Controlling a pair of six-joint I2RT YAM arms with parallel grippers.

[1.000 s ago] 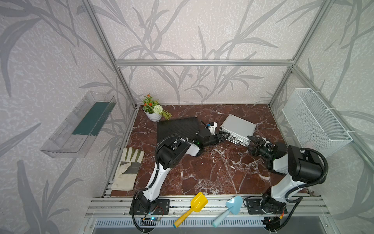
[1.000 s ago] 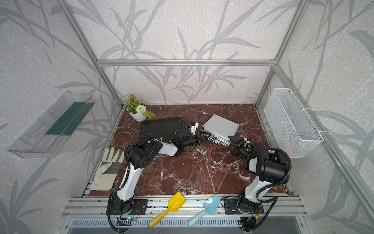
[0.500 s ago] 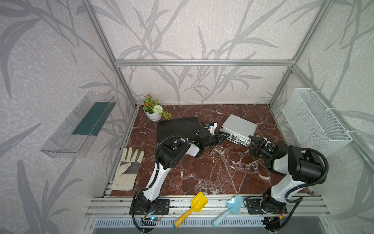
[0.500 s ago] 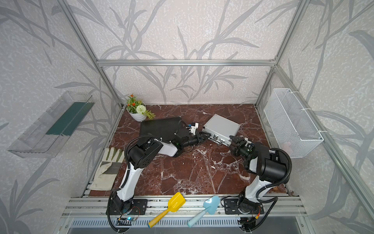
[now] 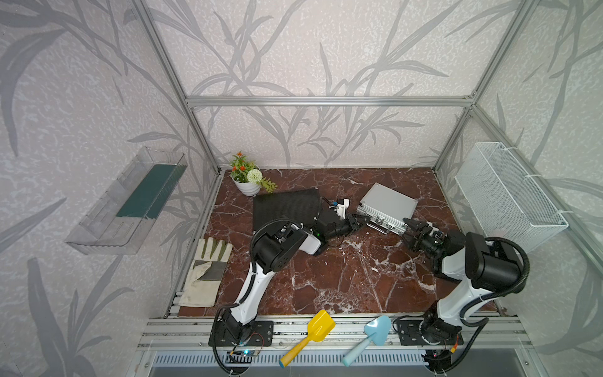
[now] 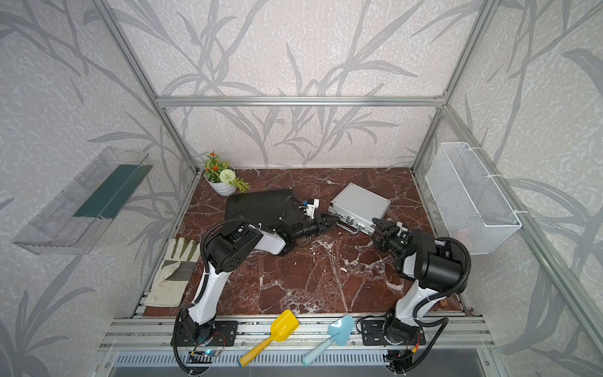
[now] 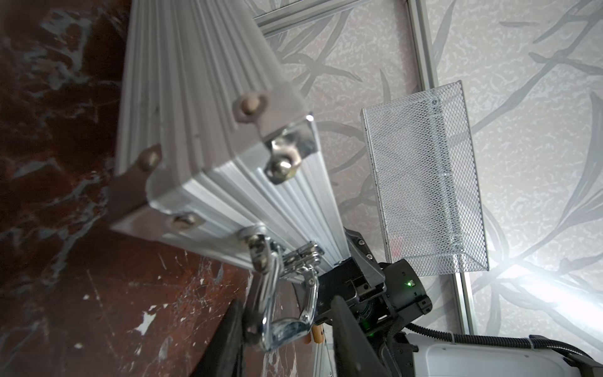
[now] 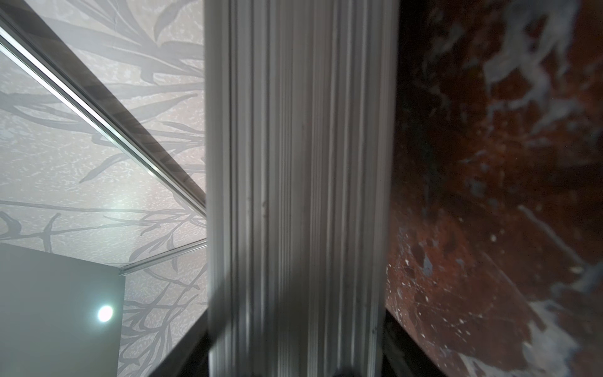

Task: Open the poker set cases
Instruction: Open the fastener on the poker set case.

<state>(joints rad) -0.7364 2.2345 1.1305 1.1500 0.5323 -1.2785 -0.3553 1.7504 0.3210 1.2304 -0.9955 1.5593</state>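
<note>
So, top views: silver case lies shut on the counter, contents hidden, long axis slanting front-right, latch edge facing both arms. Black case is shut too, just left of it. Left gripper is at 1 front corner, right gripper at the other. Wire basket: contents unclear. Left wrist: fingers straddle the chrome handle; can't tell if pinching. Right wrist: right fingers clamp the case's ribbed edge.

Glove, flowerpot, yellow shovel, blue shovel (toys) sit about.
</note>
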